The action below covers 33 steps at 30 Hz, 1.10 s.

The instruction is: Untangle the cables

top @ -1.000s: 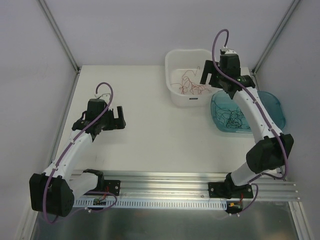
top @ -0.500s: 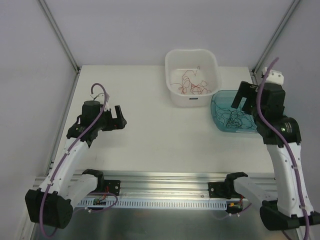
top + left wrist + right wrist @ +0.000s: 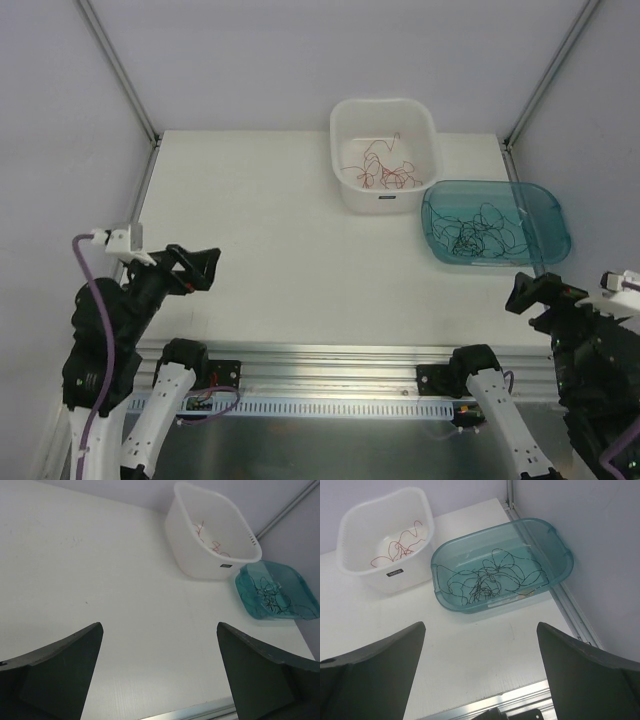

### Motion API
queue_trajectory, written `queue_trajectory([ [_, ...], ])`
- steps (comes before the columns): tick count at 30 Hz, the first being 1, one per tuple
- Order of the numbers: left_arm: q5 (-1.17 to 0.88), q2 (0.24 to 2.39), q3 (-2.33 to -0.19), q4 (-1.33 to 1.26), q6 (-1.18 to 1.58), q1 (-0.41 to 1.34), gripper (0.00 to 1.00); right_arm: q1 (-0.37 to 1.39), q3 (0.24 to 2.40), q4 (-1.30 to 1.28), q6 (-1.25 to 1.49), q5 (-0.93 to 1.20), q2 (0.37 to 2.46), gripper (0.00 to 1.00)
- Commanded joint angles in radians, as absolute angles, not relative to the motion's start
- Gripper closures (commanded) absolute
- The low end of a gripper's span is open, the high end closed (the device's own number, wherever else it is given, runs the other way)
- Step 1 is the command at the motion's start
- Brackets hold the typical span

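Note:
Loose red wires (image 3: 385,170) lie in the white tub (image 3: 345,125) at the back; they also show in the left wrist view (image 3: 212,542) and the right wrist view (image 3: 400,545). Loose black wires (image 3: 480,230) lie in the teal bin (image 3: 548,205), also seen in the right wrist view (image 3: 490,577) and the left wrist view (image 3: 272,597). My left gripper (image 3: 195,265) is open and empty, raised over the table's near left edge. My right gripper (image 3: 540,293) is open and empty, raised over the near right edge, in front of the teal bin.
The white table (image 3: 270,230) is bounded by metal posts at the back corners (image 3: 150,135) and a metal rail (image 3: 330,360) along the front. The teal bin (image 3: 555,545) sits close to the right wall frame (image 3: 570,610).
Both arms have pulled back and up toward the near edge. The right gripper has left the bins; the left gripper has left the table's left middle. The wires have not moved.

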<state>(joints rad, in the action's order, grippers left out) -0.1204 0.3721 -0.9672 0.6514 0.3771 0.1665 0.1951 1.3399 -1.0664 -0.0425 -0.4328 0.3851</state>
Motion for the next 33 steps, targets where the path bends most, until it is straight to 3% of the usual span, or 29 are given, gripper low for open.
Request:
queue_trajectory([
  [1, -0.046, 0.267, -1.018, 0.750, 0.387, 0.163, 0.01, 0.190, 1.325, -1.130, -0.063, -0.431, 0.293, 0.00],
  [17, -0.005, -0.107, -1.046, 0.818, 0.373, 0.164, 0.01, 0.195, 1.244, -1.150, -0.098, -0.362, -0.110, 0.00],
  [33, 0.081, -0.155, -0.988, 0.827, 0.408, 0.164, 0.01, 0.195, 1.166, -1.149, -0.120, -0.341, -0.183, 0.00],
])
